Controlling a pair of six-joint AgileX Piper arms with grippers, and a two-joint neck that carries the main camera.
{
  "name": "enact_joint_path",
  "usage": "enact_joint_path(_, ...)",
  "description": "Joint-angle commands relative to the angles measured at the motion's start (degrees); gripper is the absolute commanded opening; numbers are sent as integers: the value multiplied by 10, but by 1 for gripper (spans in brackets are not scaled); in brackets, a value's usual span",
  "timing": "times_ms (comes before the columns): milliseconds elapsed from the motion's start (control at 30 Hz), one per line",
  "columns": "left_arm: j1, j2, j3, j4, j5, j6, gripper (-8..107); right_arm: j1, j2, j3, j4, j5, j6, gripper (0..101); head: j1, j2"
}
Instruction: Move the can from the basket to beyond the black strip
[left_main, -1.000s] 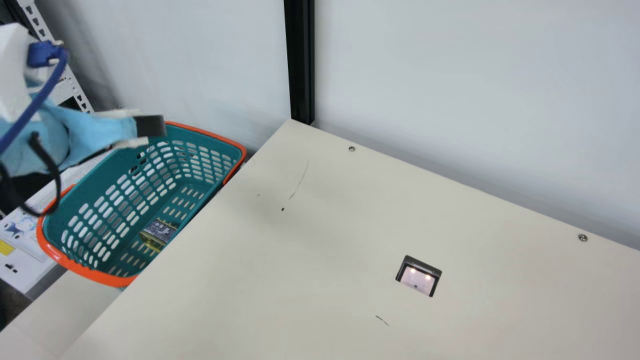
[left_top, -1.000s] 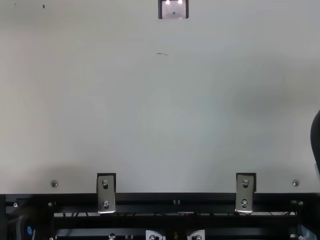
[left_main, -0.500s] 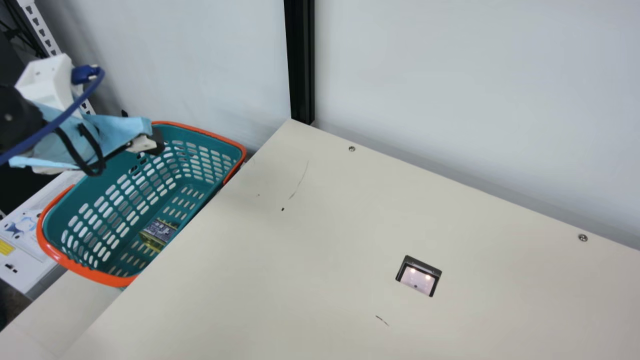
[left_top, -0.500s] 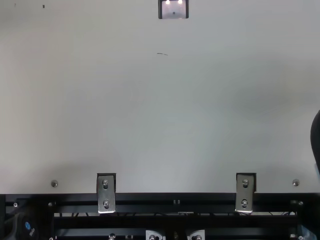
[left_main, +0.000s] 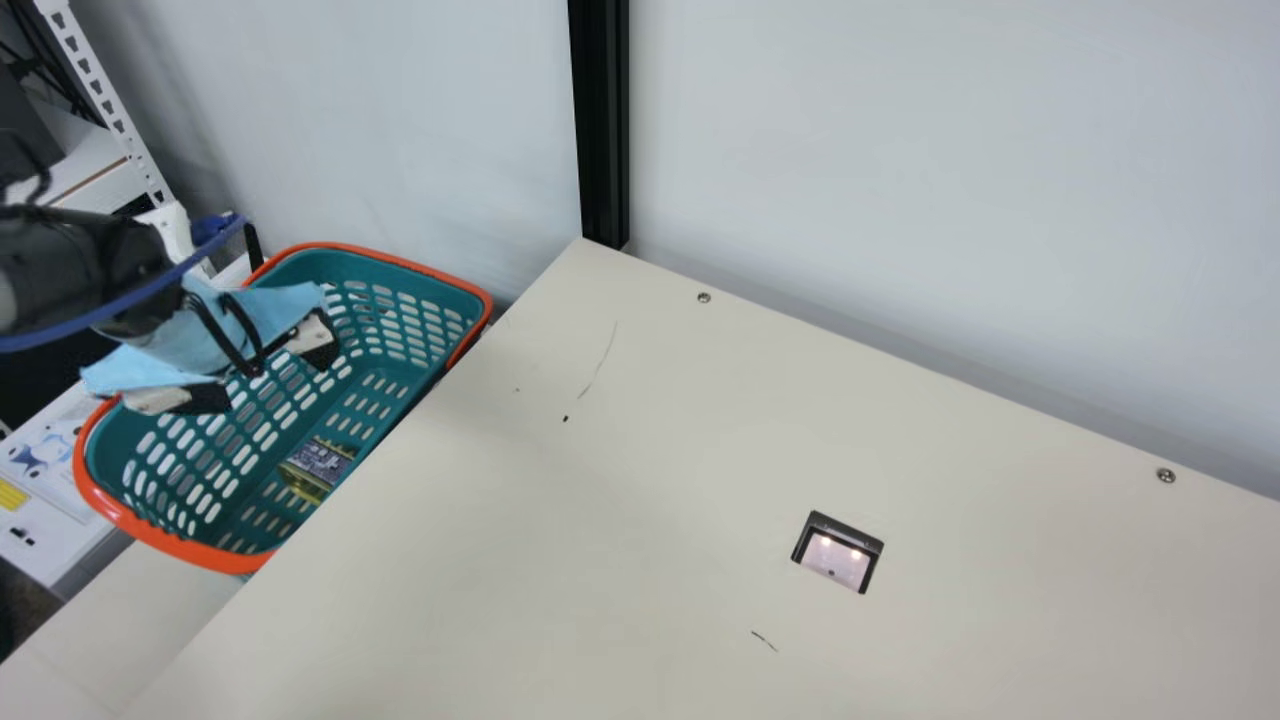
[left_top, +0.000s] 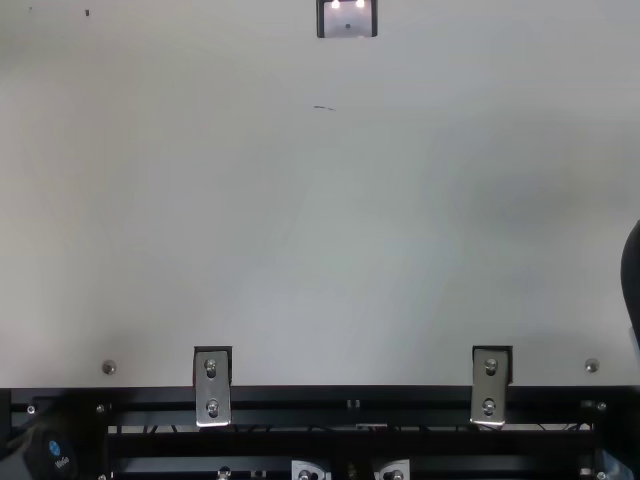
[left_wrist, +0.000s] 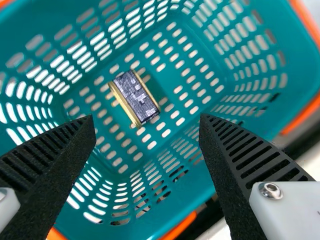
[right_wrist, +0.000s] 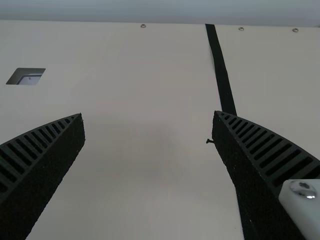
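Note:
In the main view my left gripper hangs over the teal basket, its fingers wide apart. The can, dark and gold, lies on the basket floor, below the gripper and towards the table side. In the left wrist view the can rests on the slotted floor of the basket, away from the spread fingers of the left gripper. The right wrist view has the black strip running along the table, and the right gripper open above the tabletop with nothing between its fingers.
The basket, orange-rimmed, stands beside the left edge of the cream table. A black post rises at the table's far corner against the wall. A square cutout lies in the tabletop. White shelving stands at the far left.
My left arm has lowered and shifted slightly right over the basket, and both its fingers now show in the main view. The can has stayed in place.

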Motion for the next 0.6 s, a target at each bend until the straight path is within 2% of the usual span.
enact_joint_path(0, 1, 36, -4, 7, -8, -30, 90, 0, 0, 0, 0, 0, 0, 101, -26, 12)
enact_joint_path(367, 9, 153, -49, 34, -26, -130, 90, 0, 0, 0, 0, 0, 0, 101, -26, 12)
enact_joint_path(567, 19, 209, -78, 20, -20, -162, 90, 0, 0, 0, 0, 0, 0, 101, -26, 12)
